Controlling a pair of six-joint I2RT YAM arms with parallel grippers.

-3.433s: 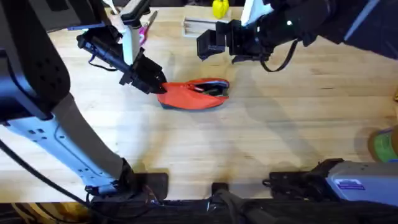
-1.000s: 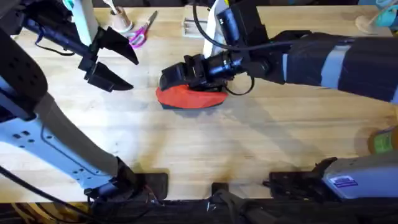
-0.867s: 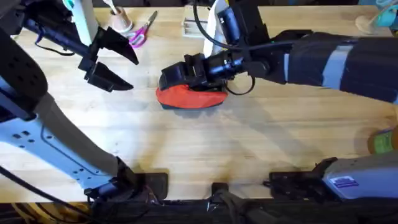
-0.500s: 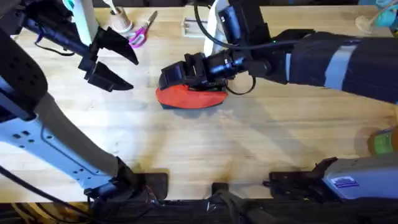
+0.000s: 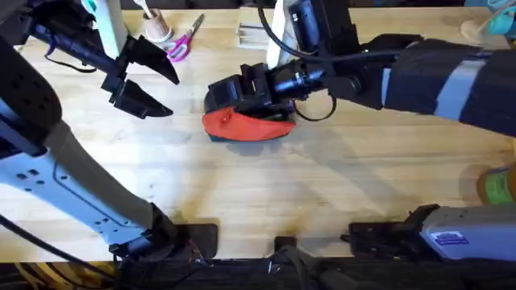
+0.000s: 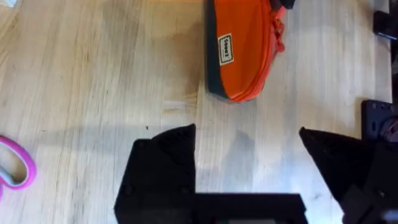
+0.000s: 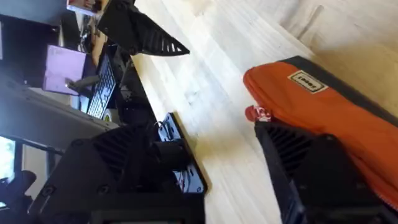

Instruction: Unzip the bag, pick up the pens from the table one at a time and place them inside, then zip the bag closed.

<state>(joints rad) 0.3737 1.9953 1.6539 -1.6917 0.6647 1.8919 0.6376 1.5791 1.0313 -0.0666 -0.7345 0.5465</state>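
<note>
Orange-red fabric — the bag [image 5: 246,126] — is seen lying on the wooden worktop [image 5: 266,193], a small white label on its side. The right gripper [image 5: 230,95] is set over the bag's top edge, fingers parted, one by the red zipper pull [image 7: 257,114]. The left gripper [image 5: 143,79] is held wide open above the worktop, well apart from the bag — pink-handled scissors [image 5: 181,43] lie beyond.

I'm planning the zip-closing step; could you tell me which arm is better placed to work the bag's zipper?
Right. Its claw is above the bag, beside the zipper pull; the left claw hangs open, well clear of it.
</note>
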